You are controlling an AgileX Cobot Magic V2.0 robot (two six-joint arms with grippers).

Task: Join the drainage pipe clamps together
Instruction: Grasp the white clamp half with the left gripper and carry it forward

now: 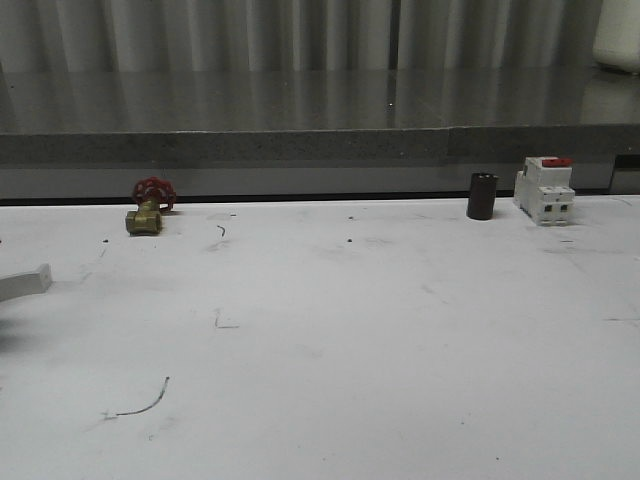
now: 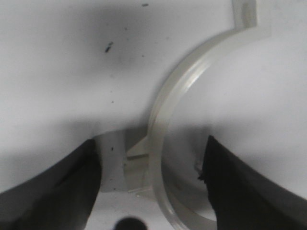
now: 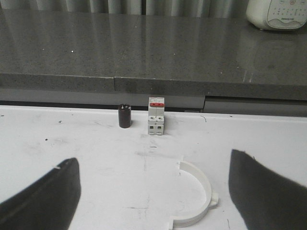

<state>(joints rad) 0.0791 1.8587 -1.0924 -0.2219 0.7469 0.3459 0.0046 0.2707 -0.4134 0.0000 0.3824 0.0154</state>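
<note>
One white drainage pipe clamp (image 2: 160,120) curves between the two dark fingers of my left gripper (image 2: 149,141), which is partly open and closing on the plastic. Its flat end tab (image 1: 28,281) pokes in at the table's far left edge in the front view. The other clamp (image 3: 206,184) lies flat on the white table, its small outer lug pointing right. My right gripper (image 3: 153,157) hovers open high above the table, with nothing between its fingers.
Along the table's back edge stand a brass valve with a red handwheel (image 1: 150,205), a black cylinder (image 1: 482,195) and a white circuit breaker with a red switch (image 1: 545,190). A grey stone ledge (image 1: 320,145) rises behind them.
</note>
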